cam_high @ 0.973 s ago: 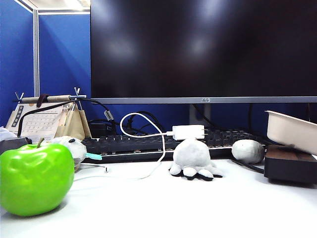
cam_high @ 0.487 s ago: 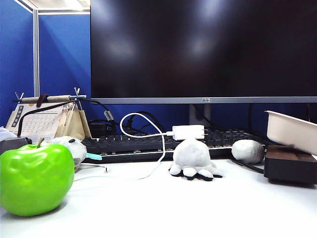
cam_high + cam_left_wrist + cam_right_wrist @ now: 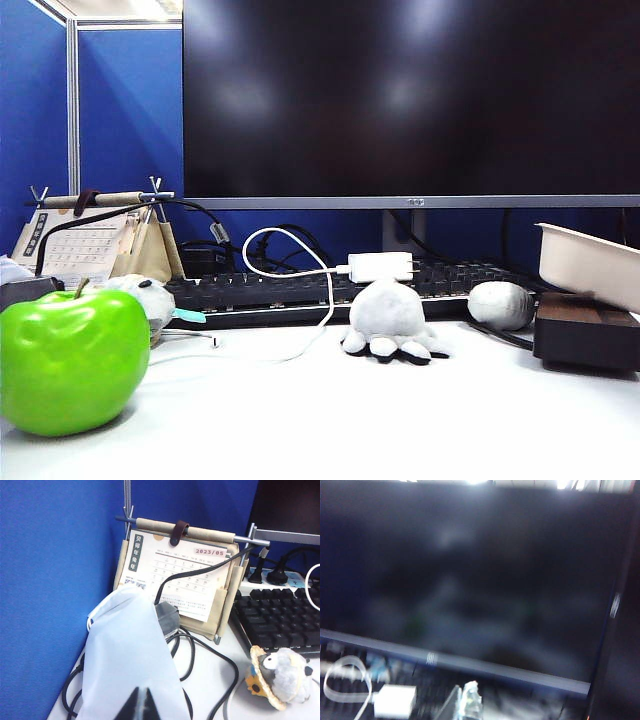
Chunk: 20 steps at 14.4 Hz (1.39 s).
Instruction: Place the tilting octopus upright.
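The octopus, a small grey plush with a domed head and stubby grey-and-black tentacles, sits on the white desk just in front of the keyboard, dome up and tentacles spread toward me. No arm or gripper shows in the exterior view. In the left wrist view my left gripper is shut with nothing in it, above a white fabric bag near the blue wall. The right wrist view is blurred. There my right gripper is shut and empty, facing the dark monitor. Neither wrist view shows the octopus.
A big green apple stands front left, with a white spotted plush and a desk calendar behind it. A grey oval lump, a dark box and a white tray are at the right. A white charger with its cable lies on the keyboard.
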Available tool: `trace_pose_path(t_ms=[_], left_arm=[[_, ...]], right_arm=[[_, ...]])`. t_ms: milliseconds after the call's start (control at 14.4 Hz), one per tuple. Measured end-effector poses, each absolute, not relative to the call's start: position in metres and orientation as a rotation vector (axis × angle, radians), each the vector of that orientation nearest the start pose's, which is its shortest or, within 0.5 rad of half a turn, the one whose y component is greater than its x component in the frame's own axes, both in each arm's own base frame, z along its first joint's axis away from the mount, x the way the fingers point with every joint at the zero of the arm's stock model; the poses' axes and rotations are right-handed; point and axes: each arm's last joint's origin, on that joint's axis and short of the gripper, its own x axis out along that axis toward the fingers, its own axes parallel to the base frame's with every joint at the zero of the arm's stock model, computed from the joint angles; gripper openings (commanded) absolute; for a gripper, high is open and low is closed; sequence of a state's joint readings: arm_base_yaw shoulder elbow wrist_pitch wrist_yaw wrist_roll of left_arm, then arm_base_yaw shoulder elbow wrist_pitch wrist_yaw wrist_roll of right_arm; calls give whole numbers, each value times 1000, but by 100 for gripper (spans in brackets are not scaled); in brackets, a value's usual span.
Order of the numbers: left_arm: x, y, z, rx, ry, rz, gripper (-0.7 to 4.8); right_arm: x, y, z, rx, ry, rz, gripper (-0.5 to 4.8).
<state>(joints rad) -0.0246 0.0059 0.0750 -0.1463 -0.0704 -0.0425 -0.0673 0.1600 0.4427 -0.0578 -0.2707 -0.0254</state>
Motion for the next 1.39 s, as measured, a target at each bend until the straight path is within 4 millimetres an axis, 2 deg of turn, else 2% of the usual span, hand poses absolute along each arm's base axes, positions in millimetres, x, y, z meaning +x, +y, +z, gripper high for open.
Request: trace_pose_path(t_ms=[139,417,556,834,973,1390], left_arm=[[93,0,174,-39,77,48,-5],[93,0,174,-39,76,47,-4],[93,0,174,-39,77,47,-4],[93,0,174,-39,77,47,-4],[93,0,174,-39,77,47,-5],[93,0,174,-39,77,47,-4]], right_arm=[[80,2,274,-34,-172,202,-1],[94,1,227,0,-174,205,-1],[96,-2,214,7,-201,168,-1],[97,-7,206,19,-199,121,-1],[100,-8,188,38,-157,96,-1],[101,-14,180,56,-126,-3,-1]])
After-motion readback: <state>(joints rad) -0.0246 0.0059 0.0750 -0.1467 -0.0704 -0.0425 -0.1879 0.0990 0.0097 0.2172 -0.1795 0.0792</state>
